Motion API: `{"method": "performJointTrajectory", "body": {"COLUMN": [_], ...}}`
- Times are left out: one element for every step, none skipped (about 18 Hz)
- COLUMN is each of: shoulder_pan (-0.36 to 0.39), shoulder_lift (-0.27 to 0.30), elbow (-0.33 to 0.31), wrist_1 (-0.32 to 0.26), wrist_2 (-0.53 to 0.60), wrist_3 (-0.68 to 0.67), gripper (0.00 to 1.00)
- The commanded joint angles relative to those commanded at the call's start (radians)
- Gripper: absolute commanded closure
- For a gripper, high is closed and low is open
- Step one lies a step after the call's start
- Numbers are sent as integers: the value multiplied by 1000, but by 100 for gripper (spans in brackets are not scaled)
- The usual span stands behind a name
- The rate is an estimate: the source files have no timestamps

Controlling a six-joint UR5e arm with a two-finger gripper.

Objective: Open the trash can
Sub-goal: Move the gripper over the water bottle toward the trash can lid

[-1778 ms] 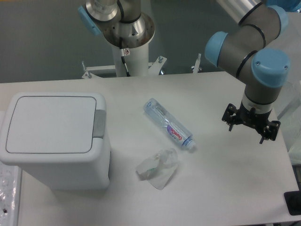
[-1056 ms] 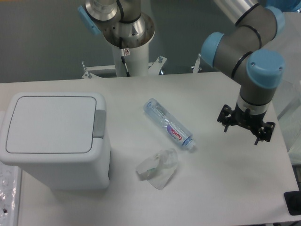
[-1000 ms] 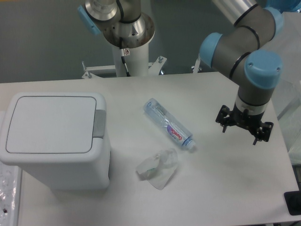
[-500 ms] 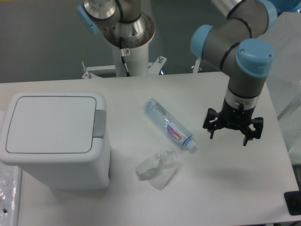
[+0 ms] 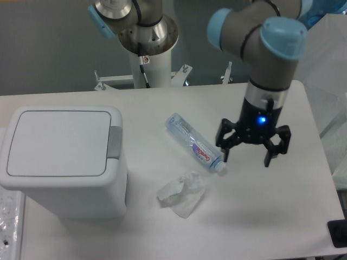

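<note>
Nothing's done yet: the big boxy white plastic trash can (image 5: 62,162) sits at the table's left edge with its flat lid shut and grey push tab (image 5: 114,142) untouched. The black two-finger gripper (image 5: 246,155) hangs well to its right, just past the clear plastic bottle (image 5: 193,142), fingers spread wide and holding nothing, so the whole reach and press is left.

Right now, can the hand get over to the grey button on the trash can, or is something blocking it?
Probably yes. The hand hangs open above the table, right of the trash can. Only the lying bottle and crumpled wrapper sit between, both low, so passing above them to the grey button looks free.
</note>
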Motion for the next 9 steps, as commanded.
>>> {"method": "performJointTrajectory", "body": {"shoulder_pan": [-12, -26, -38, -51, -60, -71, -81, -89, -95], "shoulder_lift": [9, 18, 31, 38, 49, 64, 80, 103, 129], "elbow": [3, 3, 3, 2, -1, -11, -35, -70, -99], "wrist_1": [-2, -2, -2, -3, -5, -8, -9, -5, 0], "wrist_2": [-15, -31, -46, -61, -77, -89, -98, -106, -104], "wrist_3": [-14, -28, -41, -54, -60, -62, -62, -62, -60], "gripper": [0, 0, 0, 0, 0, 0, 0, 0, 0]}}
